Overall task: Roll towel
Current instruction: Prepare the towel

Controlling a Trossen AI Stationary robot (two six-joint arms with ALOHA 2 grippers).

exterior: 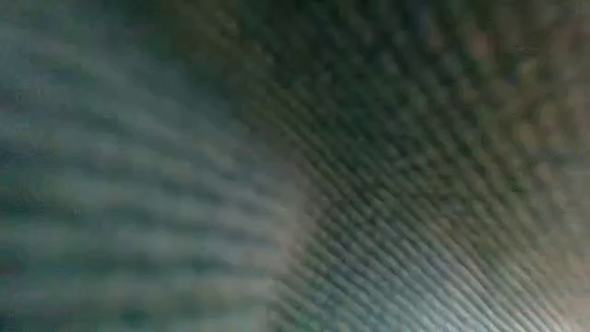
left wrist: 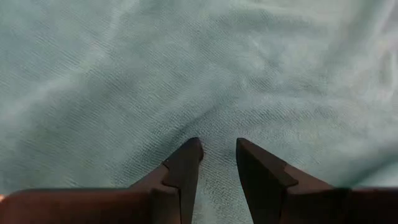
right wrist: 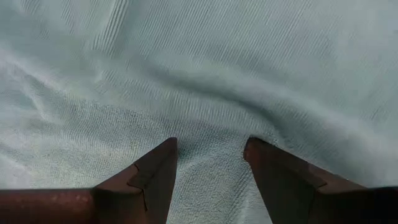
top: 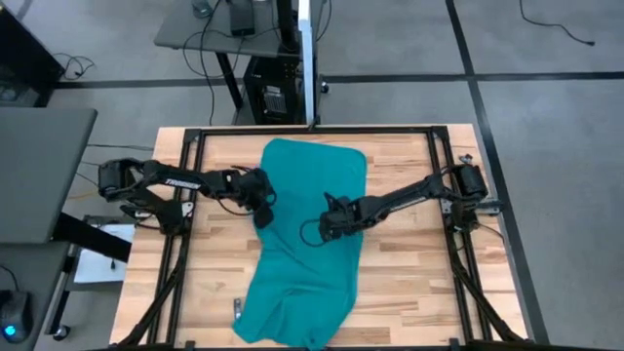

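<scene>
The teal towel (top: 307,253) lies spread on the wooden table (top: 409,283), running from the far side to the near edge. Its near end covers the low view with blurred cloth (exterior: 295,166). My left gripper (top: 265,213) is at the towel's left edge, about midway along it, and is part open over the cloth (left wrist: 219,146). My right gripper (top: 327,222) stands over the towel's middle. Its fingers are apart, with their tips down on the cloth (right wrist: 211,146). My left gripper has its two fingertips apart over the towel's cloth (left wrist: 219,134), near the left edge. The fingers slant down from the table's left. Creases run across the cloth near the fingertips, and the towel stays on the table. My right gripper's open fingertips (right wrist: 165,152) rest on the towel's middle, slanting down from the table's right. A low ridge of cloth (right wrist: 211,127) lies just ahead of and between them. The towel stays flat on the table.
Black frame rails (top: 185,195) run along the table's left and right sides (top: 450,195) and its far edge. A small metal piece (top: 237,312) sits by the towel's near left corner. Bare wood lies on both sides of the towel.
</scene>
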